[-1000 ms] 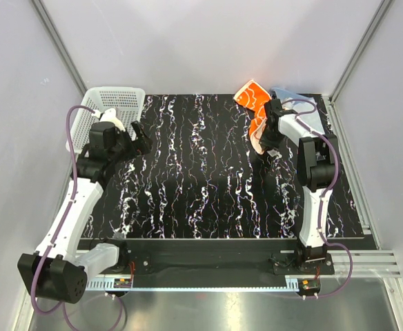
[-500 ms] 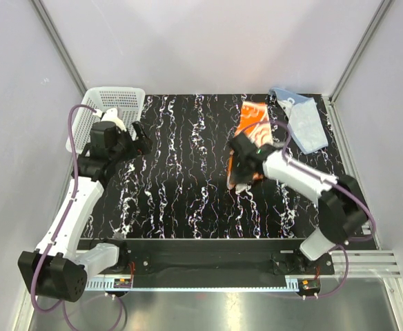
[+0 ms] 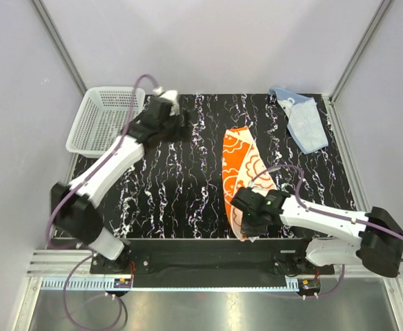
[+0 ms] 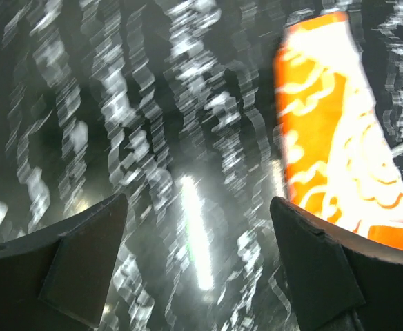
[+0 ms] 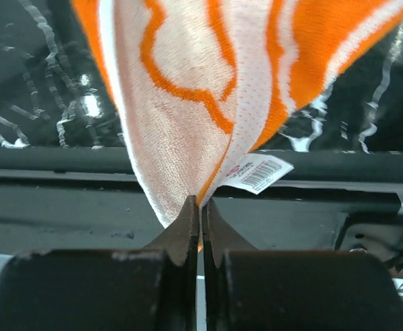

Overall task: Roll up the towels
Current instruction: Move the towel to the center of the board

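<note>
The orange towel [image 3: 239, 169] with white prints lies stretched in a long strip down the middle-right of the table. My right gripper [image 3: 248, 231] is shut on its near corner [image 5: 188, 124] at the table's front edge; a white label [image 5: 255, 172] hangs beside the jaws. The light blue towel [image 3: 305, 123] lies crumpled at the far right corner. My left gripper [image 3: 177, 124] is open and empty over the far middle of the table, left of the orange towel's far end [image 4: 332, 124]. Its fingers [image 4: 312, 269] stand wide apart.
A white mesh basket [image 3: 105, 123] stands at the far left corner. The black marbled table [image 3: 174, 186] has a metal rail along its front edge [image 5: 84, 207]. Grey walls enclose the left, back and right sides.
My right gripper has pulled the orange towel from the far right toward the front edge, stretching it out. My left arm has swung from the basket to the far middle.
</note>
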Motion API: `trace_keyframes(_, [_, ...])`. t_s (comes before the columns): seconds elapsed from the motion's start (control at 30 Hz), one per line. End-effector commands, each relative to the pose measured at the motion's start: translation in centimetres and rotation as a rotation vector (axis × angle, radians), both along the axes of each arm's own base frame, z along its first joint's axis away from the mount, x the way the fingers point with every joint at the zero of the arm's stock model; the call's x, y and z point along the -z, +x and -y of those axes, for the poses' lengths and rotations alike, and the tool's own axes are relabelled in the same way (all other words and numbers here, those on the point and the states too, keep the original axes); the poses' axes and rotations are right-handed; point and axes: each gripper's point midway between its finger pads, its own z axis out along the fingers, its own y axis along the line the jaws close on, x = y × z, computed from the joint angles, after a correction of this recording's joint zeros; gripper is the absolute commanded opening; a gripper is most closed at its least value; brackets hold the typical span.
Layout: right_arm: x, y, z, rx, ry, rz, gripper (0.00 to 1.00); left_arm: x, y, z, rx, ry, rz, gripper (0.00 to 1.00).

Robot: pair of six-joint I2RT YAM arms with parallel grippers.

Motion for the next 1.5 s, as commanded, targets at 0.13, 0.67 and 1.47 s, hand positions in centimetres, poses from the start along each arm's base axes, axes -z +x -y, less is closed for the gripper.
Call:
trace_keyframes(0.13, [-1.0, 1.2, 2.7, 0.252, 0.076, 0.154, 0.00, 1.7, 5.5, 11.4, 0.223, 0.090, 0.002, 0.85])
trace_keyframes(0.67, [-0.5, 0.7, 3.8, 0.275, 0.082, 0.154, 0.00, 10.1, 12.7, 19.3, 0.287, 0.018, -0.080, 0.99])
trace_keyframes(1.47, [-0.3, 0.6, 4.0, 0.266, 0.036, 0.140, 0.00, 15.9, 13.6, 20.2, 0.295, -0.051, -0.160, 0.00])
